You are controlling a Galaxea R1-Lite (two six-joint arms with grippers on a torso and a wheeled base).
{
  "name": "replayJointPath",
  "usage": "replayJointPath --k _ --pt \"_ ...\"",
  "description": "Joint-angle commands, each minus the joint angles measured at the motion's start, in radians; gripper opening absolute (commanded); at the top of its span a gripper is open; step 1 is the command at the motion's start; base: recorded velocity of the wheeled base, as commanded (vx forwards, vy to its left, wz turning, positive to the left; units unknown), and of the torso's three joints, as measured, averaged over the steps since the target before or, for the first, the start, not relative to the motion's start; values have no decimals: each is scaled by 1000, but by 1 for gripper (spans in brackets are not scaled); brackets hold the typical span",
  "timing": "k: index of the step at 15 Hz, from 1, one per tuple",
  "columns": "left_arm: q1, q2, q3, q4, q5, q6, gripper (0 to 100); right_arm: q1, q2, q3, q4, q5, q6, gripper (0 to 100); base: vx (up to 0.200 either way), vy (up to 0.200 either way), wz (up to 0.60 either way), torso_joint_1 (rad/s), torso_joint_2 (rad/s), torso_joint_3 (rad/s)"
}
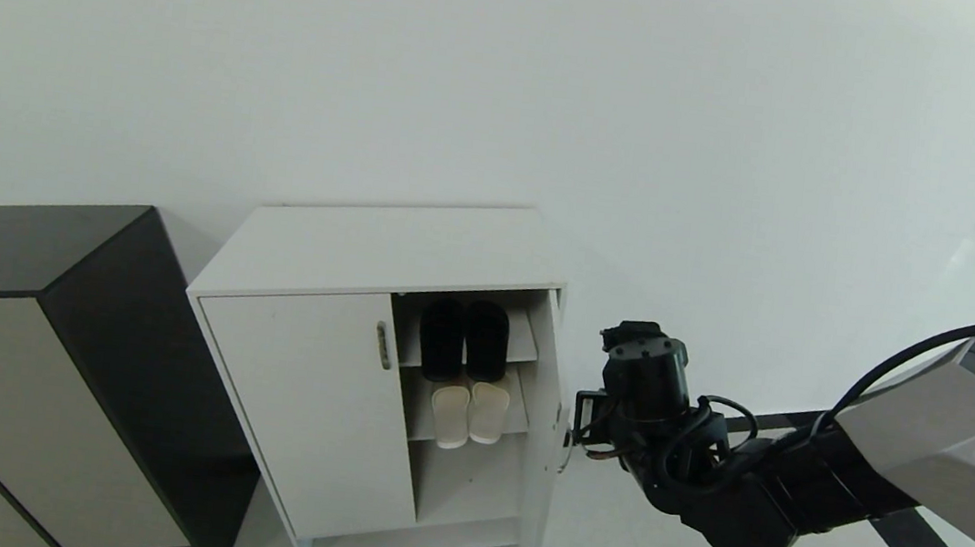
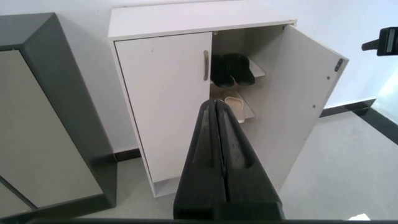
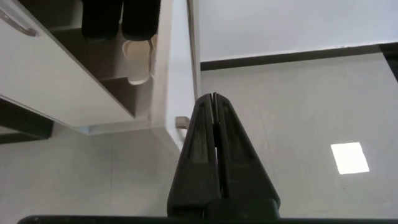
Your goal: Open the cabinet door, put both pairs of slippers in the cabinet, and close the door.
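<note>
White cabinet (image 1: 380,248), R door (image 1: 549,381) open; black slippers (image 1: 464,337) above white pair (image 1: 469,411) inside

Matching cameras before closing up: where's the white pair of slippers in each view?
Head view: white slippers on the shelf below the black slippers.
Left wrist view: white slippers, same shelf.
Right wrist view: white slippers, beside the open door.
Shared landmark: the black slippers above them.
</note>
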Motion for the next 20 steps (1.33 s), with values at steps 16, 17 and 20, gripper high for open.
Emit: replayJointPath --k 16,17,20 --pt "0 0 0 0 0 -1 0 -9 -4 56 -147 2 -87 0 0 0 225 0 1 1" --pt "0 0 0 0 0 -2 0 -14 -4 57 -159 -1 -102 0 0 0 0 0 0 0" --pt "0 0 0 0 0 -2 0 -43 -20 63 -153 -71 -154 0 0 0 0 0 0 0"
